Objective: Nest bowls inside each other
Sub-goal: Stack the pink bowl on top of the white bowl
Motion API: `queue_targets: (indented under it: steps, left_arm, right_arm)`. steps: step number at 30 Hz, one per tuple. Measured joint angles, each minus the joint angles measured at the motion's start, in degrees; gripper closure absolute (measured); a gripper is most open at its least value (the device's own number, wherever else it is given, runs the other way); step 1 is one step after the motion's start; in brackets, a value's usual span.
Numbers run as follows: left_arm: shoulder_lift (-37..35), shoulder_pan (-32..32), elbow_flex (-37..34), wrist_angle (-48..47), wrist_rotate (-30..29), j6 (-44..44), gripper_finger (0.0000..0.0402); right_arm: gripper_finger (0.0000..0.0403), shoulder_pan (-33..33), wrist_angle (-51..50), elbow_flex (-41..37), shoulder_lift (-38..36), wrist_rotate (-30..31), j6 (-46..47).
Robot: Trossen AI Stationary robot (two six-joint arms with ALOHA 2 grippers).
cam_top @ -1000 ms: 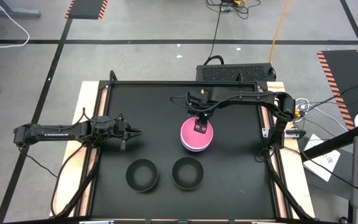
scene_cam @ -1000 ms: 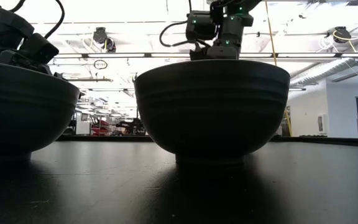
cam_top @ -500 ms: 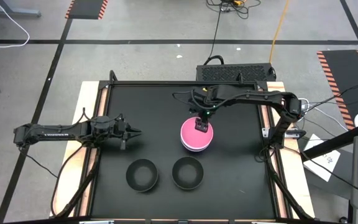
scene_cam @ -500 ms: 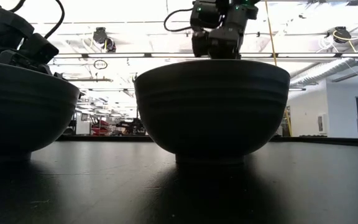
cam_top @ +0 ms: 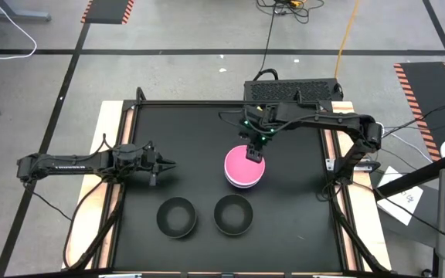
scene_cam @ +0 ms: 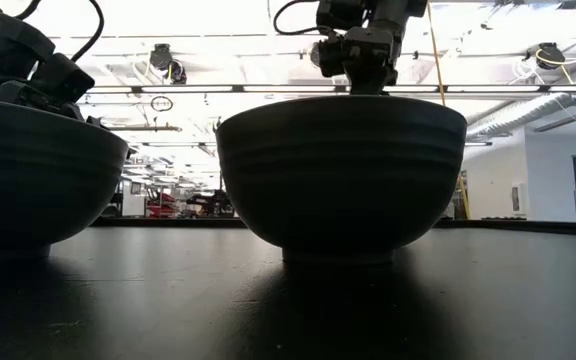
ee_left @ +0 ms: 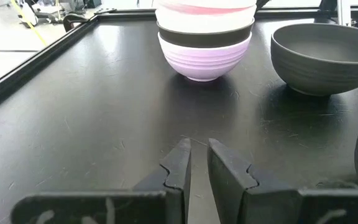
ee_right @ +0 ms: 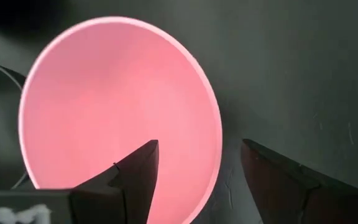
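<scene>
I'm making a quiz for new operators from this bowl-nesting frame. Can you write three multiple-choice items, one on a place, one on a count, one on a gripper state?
1. Where is the nested stack relative to the two loose black bowls?
A. Farther from the table's front edge than they are
B. Between them
C. At the front edge

2. How many black bowls stand alone on the table?
A. One
B. Two
C. Four

3. How does the right gripper stand?
A. Shut on the pink bowl
B. Open above the pink bowl
C. Out of sight

Answers:
1 A, the high view shows the stack behind the left black bowl and the right black bowl.
2 B, two black bowls sit side by side.
3 B, the right wrist view shows spread fingers over the pink bowl, gripping nothing.
</scene>
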Motion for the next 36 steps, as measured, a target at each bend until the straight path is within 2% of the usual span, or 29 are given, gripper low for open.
queue_targets:
  steps: [12,36]
  left_arm:
    - [0.8,0.0,0.0,0.0,0.0,0.3,0.0346]
    - [0.8,0.0,0.0,0.3,0.0,-0.4,0.0346]
  right_arm:
    - [0.0197,-1.2,2.3,-7.3,0.0,0.1,2.5]
    - [0.0198,-2.2,4.4,-7.4,-0.3,0.0,0.7]
